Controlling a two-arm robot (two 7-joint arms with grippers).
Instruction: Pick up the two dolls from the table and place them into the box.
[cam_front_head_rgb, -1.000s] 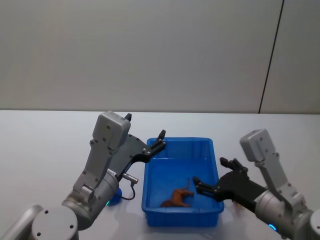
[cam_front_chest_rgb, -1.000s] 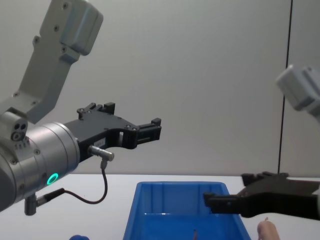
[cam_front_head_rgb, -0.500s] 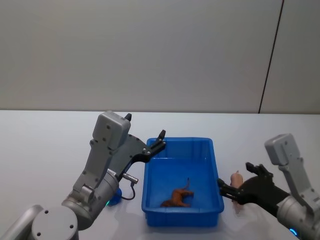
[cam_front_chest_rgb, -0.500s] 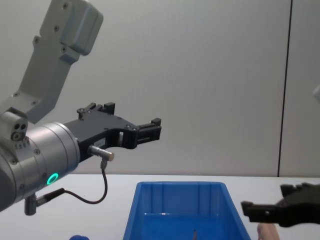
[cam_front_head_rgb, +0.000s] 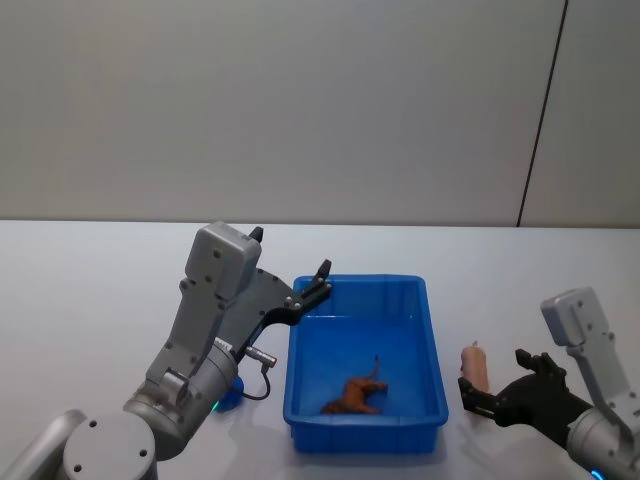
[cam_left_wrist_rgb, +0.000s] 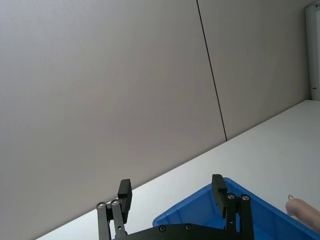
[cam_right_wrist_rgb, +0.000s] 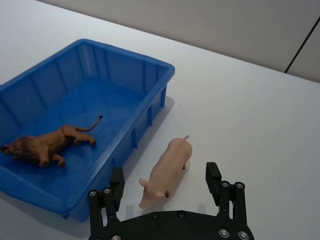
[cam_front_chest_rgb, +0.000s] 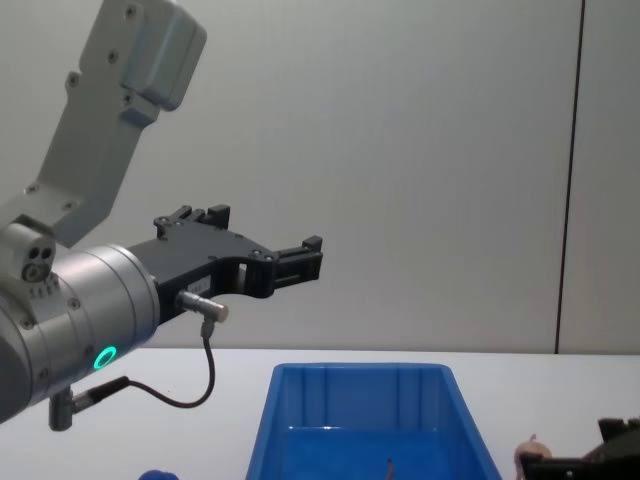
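Now we see the right end effector (cam_right_wrist_rgb: 165, 181) low over the counter (cam_front_head_rgb: 100, 280) on the right of the box (cam_front_head_rgb: 436, 345). Its fingers are spread wide, one on each side of the peach-pink doll (cam_right_wrist_rgb: 168, 166), with a gap on both sides. This doll is a pig. It sits on the counter just beside the box's right wall, apart from it, with its tail pointing away from the end effector.

The left end effector (cam_left_wrist_rgb: 171, 185) hangs in the air over the far left corner of the box, and its fingers are also parted and hold nothing.

The deep blue doll (cam_front_head_rgb: 229, 394) lies on the counter near the box's near left corner, partly hidden behind the left arm.

Inside the box a brown lion toy (cam_right_wrist_rgb: 41, 143) lies on the floor, toward the near end.
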